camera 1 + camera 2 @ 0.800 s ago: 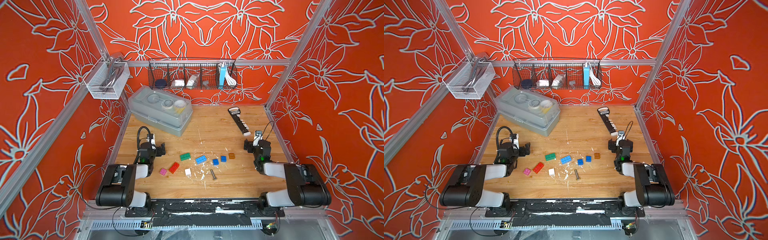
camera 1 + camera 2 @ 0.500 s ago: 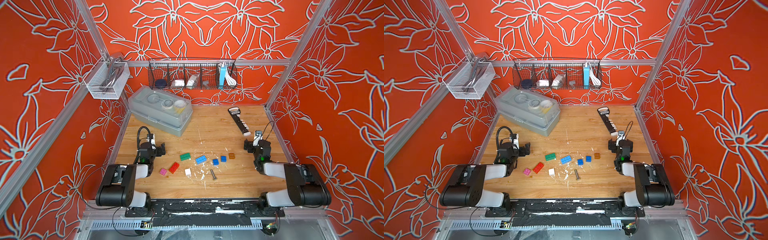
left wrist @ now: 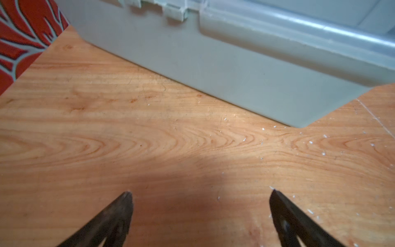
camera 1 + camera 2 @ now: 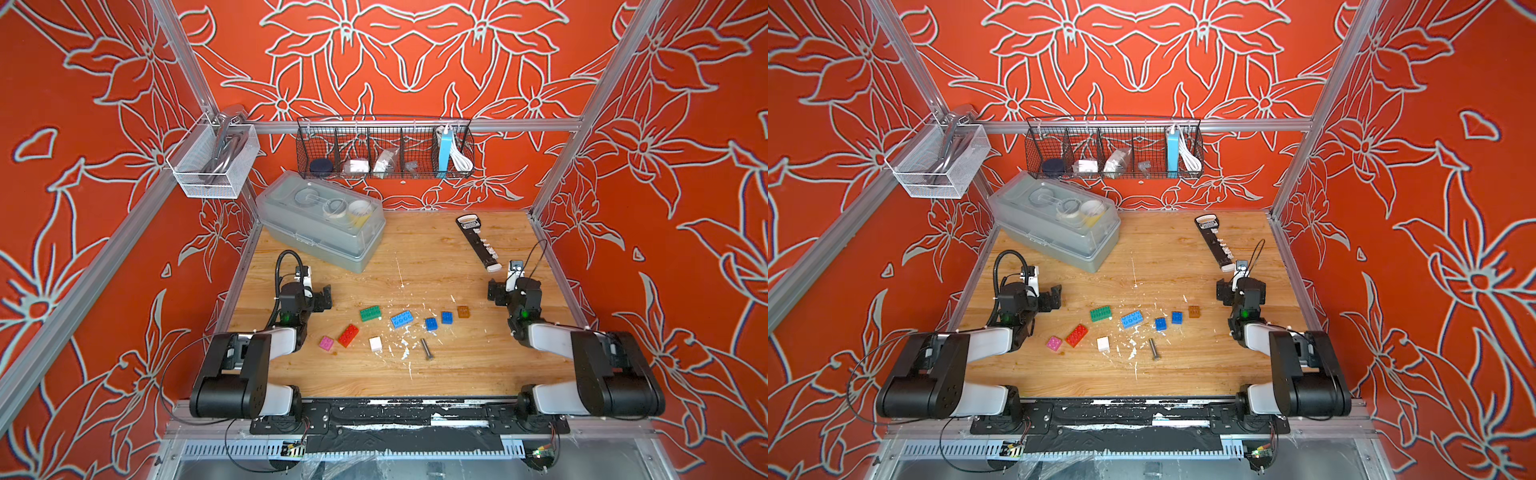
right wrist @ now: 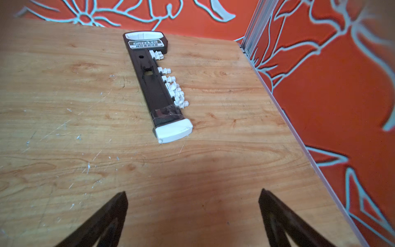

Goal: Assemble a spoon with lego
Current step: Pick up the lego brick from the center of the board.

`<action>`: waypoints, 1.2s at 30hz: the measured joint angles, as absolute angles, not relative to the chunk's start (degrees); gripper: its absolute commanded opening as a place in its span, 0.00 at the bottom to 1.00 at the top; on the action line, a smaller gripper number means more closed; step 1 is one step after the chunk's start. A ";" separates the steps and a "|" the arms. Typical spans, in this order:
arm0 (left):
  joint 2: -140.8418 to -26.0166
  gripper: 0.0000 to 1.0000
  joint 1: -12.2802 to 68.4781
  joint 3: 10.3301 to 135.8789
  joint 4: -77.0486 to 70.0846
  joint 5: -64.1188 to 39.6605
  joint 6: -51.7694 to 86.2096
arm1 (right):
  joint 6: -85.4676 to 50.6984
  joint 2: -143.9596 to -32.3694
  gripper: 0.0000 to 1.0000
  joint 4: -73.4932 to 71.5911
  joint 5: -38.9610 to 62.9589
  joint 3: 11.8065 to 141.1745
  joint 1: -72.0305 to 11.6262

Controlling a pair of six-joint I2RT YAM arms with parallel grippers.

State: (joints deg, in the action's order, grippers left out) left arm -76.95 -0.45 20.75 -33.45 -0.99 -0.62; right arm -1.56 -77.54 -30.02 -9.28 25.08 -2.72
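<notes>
I am looking at a light wooden bench (image 4: 415, 374), scuffed and flecked with white chips. It is boxed in by orange walls (image 4: 665, 208) printed with pale flower outlines.

My landmark is the small grey metal bolt (image 4: 425, 348). The small studded plastic lego bricks lie loose around it, none joined to another. The white brick (image 4: 375, 344) sits just left of the bolt, with the red brick (image 4: 348, 335) and pink brick (image 4: 326, 343) farther left. Behind the bolt runs a row: green brick (image 4: 370, 313), light blue brick (image 4: 402, 319), darker blue brick (image 4: 431, 323), second darker blue brick (image 4: 447, 317) and brown brick (image 4: 463, 311).

The left end effector (image 3: 199, 193) sits well left of the bolt, its jaws spread wide over bare wood, grasping nothing. The right end effector (image 5: 192, 192) sits well right of the bolt, equally wide and empty.
</notes>
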 measured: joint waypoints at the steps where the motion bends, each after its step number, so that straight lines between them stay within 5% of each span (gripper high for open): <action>1: -75.31 0.98 0.51 22.06 -31.22 -0.23 -0.71 | -2.57 -76.47 1.00 -24.80 -9.78 28.62 -2.87; 9: -64.07 0.99 10.07 36.27 -12.38 3.25 5.04 | -11.22 -70.19 0.97 13.67 -9.82 56.40 -9.76; 17: -62.52 0.98 19.40 45.06 4.69 -1.56 13.69 | -18.70 -74.50 0.82 40.32 -3.42 60.53 -20.32; 21: -60.53 0.98 28.93 41.39 6.96 -2.07 16.93 | -21.91 -74.63 0.68 44.10 -1.23 59.90 -22.68; 26: -59.42 0.98 37.71 36.32 7.22 -1.10 20.69 | -25.23 -75.79 0.66 44.29 1.61 59.37 -24.86; 36: -59.94 0.98 39.72 34.11 5.96 0.54 22.00 | -29.98 -84.55 0.53 40.07 4.64 58.28 -28.77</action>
